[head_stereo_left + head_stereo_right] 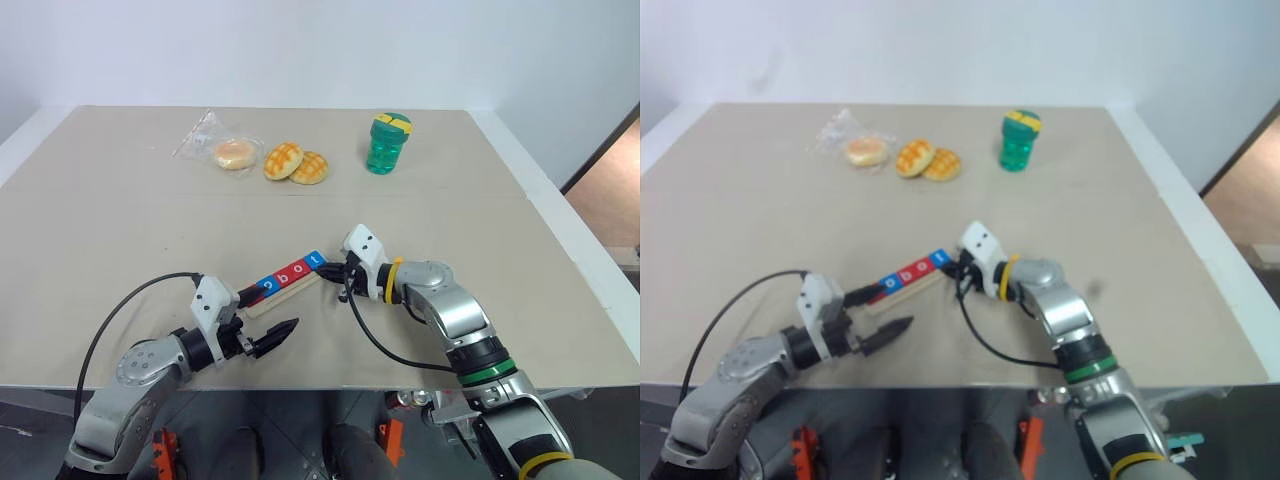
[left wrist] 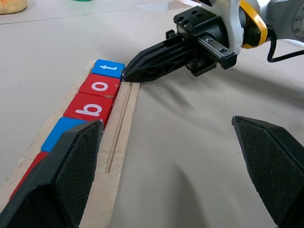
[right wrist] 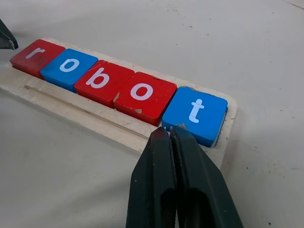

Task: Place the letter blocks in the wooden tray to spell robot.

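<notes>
Letter blocks (image 3: 124, 86) sit in the wooden tray (image 3: 90, 116) near the table's front edge, reading r-o-b-o-t. Our right gripper (image 3: 170, 135), pinched closed and empty, touches the blue t (image 3: 195, 113); the left gripper (image 2: 166, 142) gapes wide, empty. We judge only a light, level nudge is needed to square t without tipping it.

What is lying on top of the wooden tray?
Five letter blocks spelling robot lie in a row on the wooden tray. The tray's surface beneath them is covered.
</notes>
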### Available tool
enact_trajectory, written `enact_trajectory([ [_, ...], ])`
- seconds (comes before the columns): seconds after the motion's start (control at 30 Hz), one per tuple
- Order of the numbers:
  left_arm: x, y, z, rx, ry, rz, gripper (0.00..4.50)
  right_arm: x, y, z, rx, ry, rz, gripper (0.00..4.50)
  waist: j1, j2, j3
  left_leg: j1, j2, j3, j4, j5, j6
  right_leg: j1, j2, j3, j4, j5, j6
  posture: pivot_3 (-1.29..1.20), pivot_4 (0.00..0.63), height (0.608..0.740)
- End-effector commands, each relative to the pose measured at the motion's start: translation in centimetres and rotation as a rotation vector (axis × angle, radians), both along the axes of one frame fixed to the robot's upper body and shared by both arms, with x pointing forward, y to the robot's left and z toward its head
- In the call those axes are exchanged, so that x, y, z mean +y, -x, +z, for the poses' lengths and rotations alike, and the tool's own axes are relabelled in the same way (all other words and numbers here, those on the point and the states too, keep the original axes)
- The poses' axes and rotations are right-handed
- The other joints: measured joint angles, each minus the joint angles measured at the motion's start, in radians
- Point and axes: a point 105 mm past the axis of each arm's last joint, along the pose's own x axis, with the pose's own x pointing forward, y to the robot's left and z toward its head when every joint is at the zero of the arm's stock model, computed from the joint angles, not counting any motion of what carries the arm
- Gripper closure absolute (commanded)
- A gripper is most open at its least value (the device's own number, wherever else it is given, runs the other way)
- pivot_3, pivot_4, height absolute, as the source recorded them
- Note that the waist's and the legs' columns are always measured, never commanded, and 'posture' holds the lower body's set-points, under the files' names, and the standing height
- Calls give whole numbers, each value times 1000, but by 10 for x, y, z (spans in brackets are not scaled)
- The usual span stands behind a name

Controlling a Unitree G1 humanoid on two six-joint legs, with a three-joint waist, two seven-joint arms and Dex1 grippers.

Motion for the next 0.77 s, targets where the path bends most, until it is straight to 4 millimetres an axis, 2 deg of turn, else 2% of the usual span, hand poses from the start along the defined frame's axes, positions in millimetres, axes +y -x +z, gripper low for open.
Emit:
enact_trajectory([
  [0.03,-5,4,12,-60,5,-20,0,4,-1,9,-36,-4,18,4455,0,0,0,0,0,0,0,0,0,0,0,0,0,0,0,0,150,740],
  [0.23,2,1,13,-71,-2,7,0,-5,2,12,-28,-11,0,4455,0,0,0,0,0,0,0,0,0,0,0,0,0,0,0,0,150,740],
  [0.33,18,-8,20,-109,-13,75,0,-22,4,26,-12,-69,-47,3643,1,0,0,0,0,0,0,0,0,0,0,0,0,0,0,0,150,740],
  [0.37,25,-11,22,-122,-18,101,0,-28,7,31,-9,-89,-54,3241,1,0,0,-1,0,0,0,0,0,0,0,0,0,0,0,0,150,740],
  [0.4,33,-15,25,-136,-26,129,0,-33,10,38,-11,-118,-55,2630,1,0,0,-1,0,0,0,0,0,0,0,0,0,-1,0,0,150,740],
  [0.43,45,-19,28,-148,-30,170,0,-41,14,46,-15,-154,-64,2262,1,0,0,-1,0,0,0,0,0,0,0,0,0,0,0,0,150,740],
  [0.47,55,-23,32,-160,-31,206,0,-48,17,52,-23,-180,-72,2162,1,0,0,-1,0,0,0,0,0,0,0,0,0,0,0,0,150,740],
  [0.5,66,-26,35,-170,-36,244,0,-56,19,56,-26,-200,-89,1713,1,0,0,-1,0,-1,0,0,0,0,0,-1,0,-1,0,0,150,740],
  [0.67,110,-31,29,-172,-137,377,0,-94,24,60,-39,-264,-167,19,1,0,0,-1,0,0,0,0,0,0,0,0,-1,-1,0,0,150,740],
  [0.77,136,-34,22,-137,-214,469,0,-111,28,55,-53,-292,-184,19,1,0,0,-1,0,0,-1,0,0,0,-1,0,-1,-1,0,0,150,740],
])
